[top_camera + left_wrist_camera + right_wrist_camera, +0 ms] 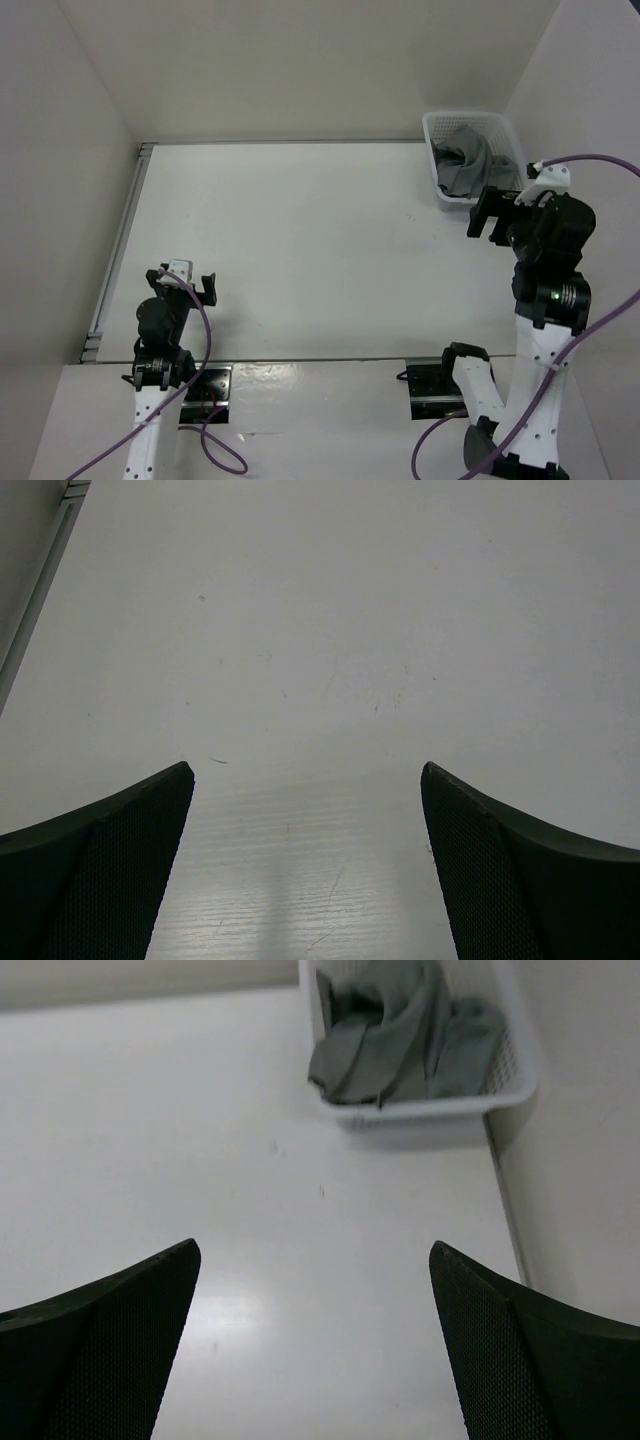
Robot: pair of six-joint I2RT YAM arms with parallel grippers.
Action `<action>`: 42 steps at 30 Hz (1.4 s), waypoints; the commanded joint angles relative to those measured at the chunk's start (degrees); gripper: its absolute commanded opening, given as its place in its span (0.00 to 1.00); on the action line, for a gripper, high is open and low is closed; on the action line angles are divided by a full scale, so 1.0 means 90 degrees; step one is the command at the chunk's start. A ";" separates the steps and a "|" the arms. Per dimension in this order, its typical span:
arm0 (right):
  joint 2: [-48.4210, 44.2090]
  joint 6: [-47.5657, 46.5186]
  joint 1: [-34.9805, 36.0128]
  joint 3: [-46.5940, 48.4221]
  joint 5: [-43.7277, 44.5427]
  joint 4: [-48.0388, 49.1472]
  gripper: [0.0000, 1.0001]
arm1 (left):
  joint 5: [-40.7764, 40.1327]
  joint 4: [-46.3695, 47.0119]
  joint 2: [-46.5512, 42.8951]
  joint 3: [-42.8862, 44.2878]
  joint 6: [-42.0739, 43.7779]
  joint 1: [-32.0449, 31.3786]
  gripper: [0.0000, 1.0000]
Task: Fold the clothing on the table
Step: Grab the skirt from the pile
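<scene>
The clothing (462, 160) lies bunched in the basket (472, 116) at the far right of the surface (300, 250), just ahead of the right pincer (489, 217); the left pincer (185, 283) sits well apart; both gape wide, empty

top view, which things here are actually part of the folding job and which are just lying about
Part of the job:
crumpled grey fabric garment, lying in the basket
flat white table, where it gets folded

Just there:
white plastic mesh basket, only holding the garment
metal rail along the table's left edge
</scene>
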 commanded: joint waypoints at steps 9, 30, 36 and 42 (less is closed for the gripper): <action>0.1293 -0.1021 -0.0249 0.0496 -0.0919 -0.1399 0.97 | -0.0197 0.0360 0.0671 0.2431 0.0404 -0.0031 1.00; 0.5247 -0.0678 0.0161 0.2312 0.0292 -0.0168 0.98 | 0.0749 -0.4026 0.7562 0.8169 0.0003 0.0642 1.00; 0.6526 -0.0806 0.0006 0.3404 0.0457 0.0262 0.98 | 0.0329 -0.3840 0.6858 0.7474 0.0189 0.0770 1.00; 0.7601 -0.0806 -0.0220 0.4079 0.0390 0.0389 0.97 | 0.0553 -0.3899 0.6330 0.6995 0.0277 0.0887 1.00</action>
